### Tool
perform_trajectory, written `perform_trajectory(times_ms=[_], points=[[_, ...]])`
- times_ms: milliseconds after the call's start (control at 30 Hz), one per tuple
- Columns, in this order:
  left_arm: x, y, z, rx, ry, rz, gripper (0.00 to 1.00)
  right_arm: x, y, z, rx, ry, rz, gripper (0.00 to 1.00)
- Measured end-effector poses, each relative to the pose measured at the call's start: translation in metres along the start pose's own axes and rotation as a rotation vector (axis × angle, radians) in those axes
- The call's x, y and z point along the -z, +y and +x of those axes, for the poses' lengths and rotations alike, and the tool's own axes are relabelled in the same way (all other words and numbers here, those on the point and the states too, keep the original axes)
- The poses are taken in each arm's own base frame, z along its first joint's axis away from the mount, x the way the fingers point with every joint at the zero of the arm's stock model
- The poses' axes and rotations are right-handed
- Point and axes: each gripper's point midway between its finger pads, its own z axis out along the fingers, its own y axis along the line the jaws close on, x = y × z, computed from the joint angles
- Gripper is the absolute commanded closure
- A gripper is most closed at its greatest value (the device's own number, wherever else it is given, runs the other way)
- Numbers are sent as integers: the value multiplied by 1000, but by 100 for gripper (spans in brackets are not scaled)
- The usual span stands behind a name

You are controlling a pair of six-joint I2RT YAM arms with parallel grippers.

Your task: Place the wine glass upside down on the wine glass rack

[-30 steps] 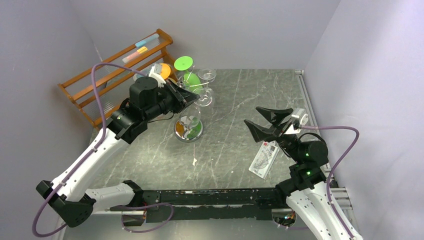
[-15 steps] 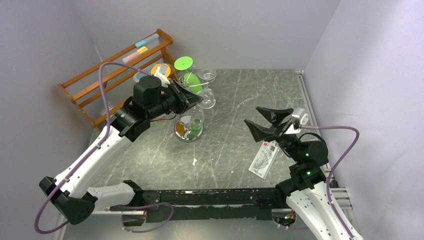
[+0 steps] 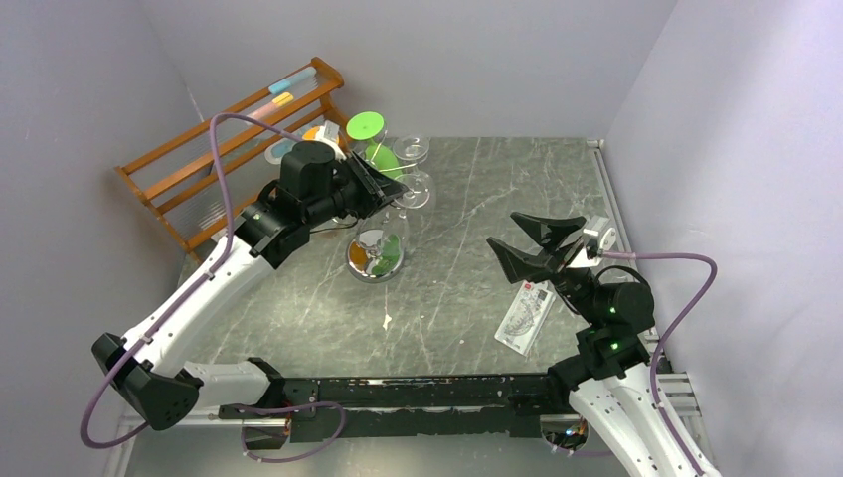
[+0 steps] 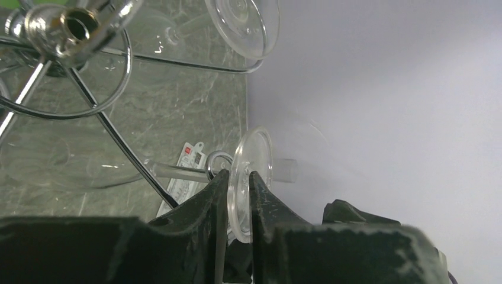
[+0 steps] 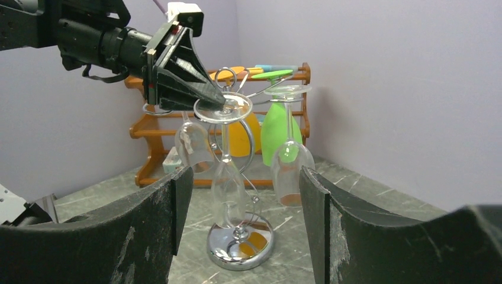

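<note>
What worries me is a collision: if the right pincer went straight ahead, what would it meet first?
Probably the clear wine glass whose foot the left pincer grips, at the wine glass rack; depth is unclear.

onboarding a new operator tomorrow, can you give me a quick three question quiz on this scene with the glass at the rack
1. True or false: the right gripper is holding a glass.
2. Which part of the clear wine glass sits between the fingers of the left gripper? A) bowl B) stem C) foot
3. What brown thing stands behind the wire rack?

Key
1. False: it is open and empty.
2. C
3. A wooden shelf.
</note>
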Motion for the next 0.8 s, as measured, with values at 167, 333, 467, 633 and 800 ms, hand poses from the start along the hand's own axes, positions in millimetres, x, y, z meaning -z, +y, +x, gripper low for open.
perform_trajectory(times_ms=[167, 333, 467, 633, 800], points=[[1, 0, -6, -8, -30, -11, 58, 0, 0, 0, -1, 1, 3, 30], [3, -2, -9, -18, -41, -9, 45, 0, -1, 1, -3, 3, 4, 30], [7, -5, -12, -30, -52, -3, 35, 0, -2, 2, -4, 4, 14, 30], [14, -5, -17, -54, -78, -11, 26, 1, -13, 3, -18, 4, 74, 30], [21, -7, -19, -79, -89, -2, 20, 0, -37, -1, -71, 32, 226, 31]])
